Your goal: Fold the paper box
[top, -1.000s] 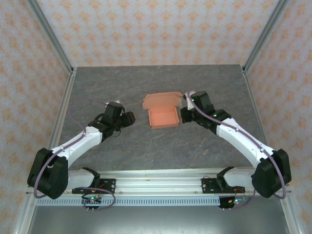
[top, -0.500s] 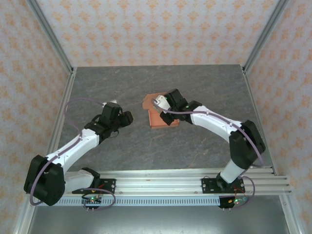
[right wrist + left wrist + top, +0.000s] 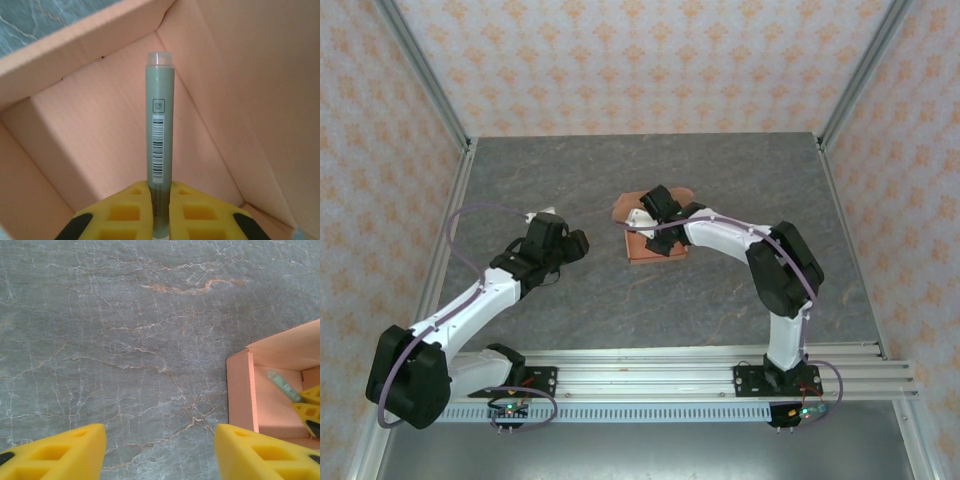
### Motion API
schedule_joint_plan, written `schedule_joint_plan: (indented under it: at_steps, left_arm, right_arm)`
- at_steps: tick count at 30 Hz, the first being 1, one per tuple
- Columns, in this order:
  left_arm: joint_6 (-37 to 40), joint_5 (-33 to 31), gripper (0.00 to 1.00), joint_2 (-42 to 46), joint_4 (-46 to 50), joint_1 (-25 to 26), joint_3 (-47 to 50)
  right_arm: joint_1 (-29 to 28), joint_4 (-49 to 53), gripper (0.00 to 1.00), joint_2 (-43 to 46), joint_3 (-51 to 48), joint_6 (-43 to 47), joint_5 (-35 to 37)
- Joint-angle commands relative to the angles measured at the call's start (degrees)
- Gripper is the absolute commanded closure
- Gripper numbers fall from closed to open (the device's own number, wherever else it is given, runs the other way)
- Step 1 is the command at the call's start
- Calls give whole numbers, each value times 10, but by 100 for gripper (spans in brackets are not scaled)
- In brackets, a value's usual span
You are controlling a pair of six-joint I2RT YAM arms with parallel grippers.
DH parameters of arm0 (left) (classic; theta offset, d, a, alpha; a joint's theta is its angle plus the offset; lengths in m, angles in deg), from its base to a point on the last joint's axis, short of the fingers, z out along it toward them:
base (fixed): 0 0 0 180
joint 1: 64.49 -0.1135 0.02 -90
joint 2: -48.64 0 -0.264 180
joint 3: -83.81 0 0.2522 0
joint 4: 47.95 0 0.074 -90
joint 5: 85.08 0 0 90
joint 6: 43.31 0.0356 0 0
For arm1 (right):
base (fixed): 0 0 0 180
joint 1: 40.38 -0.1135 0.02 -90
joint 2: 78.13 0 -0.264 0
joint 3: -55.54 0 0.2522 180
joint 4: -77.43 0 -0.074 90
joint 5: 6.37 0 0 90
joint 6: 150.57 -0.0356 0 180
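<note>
The paper box (image 3: 663, 253) is salmon-orange card and stands open in the middle of the table, with its lid flap (image 3: 623, 209) raised at the back. My right gripper (image 3: 646, 216) reaches down into it from above. It is shut on a grey-green marker (image 3: 160, 131) with a barcode label, whose clear-capped tip points at the box's inner wall (image 3: 95, 125). In the left wrist view the box (image 3: 241, 390) lies at the right with the marker (image 3: 283, 386) inside. My left gripper (image 3: 160, 450) hangs open over bare table, left of the box.
Patterned walls and metal frame posts (image 3: 420, 75) enclose the grey marble table (image 3: 570, 170). The arm bases sit on a rail (image 3: 640, 375) at the near edge. Bare table surrounds the box on all sides.
My right arm has swung left from beside the box to over it, bringing the marker down into the box. The left gripper has barely moved.
</note>
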Motion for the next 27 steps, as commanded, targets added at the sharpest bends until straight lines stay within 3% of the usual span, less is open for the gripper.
schedule_joint_plan:
  at_steps: [1,8,11,16,22,25,27]
  left_arm:
    - [1,-24,40,13,16,-5,9]
    - [2,-28,40,9,11,-5,2]
    - [8,-26,39,12,3,-6,2]
    - [12,-16,27,23,-54,-5,13]
    - [76,13,20,-10,-214,-4,39]
    - [134,39,19,-34,-307,-4,59]
    - [182,58,19,-51,-331,-4,56]
  right_arm:
    - [-3,22,87,-17,24,21,30]
    - [-3,21,76,-7,32,-7,44]
    - [-2,9,69,33,16,-43,26]
    - [12,-45,61,144,-57,-170,-13]
    - [102,-156,38,283,-182,-315,-95]
    - [158,-216,31,308,-222,-349,-116]
    - [191,-237,30,297,-225,-336,-172]
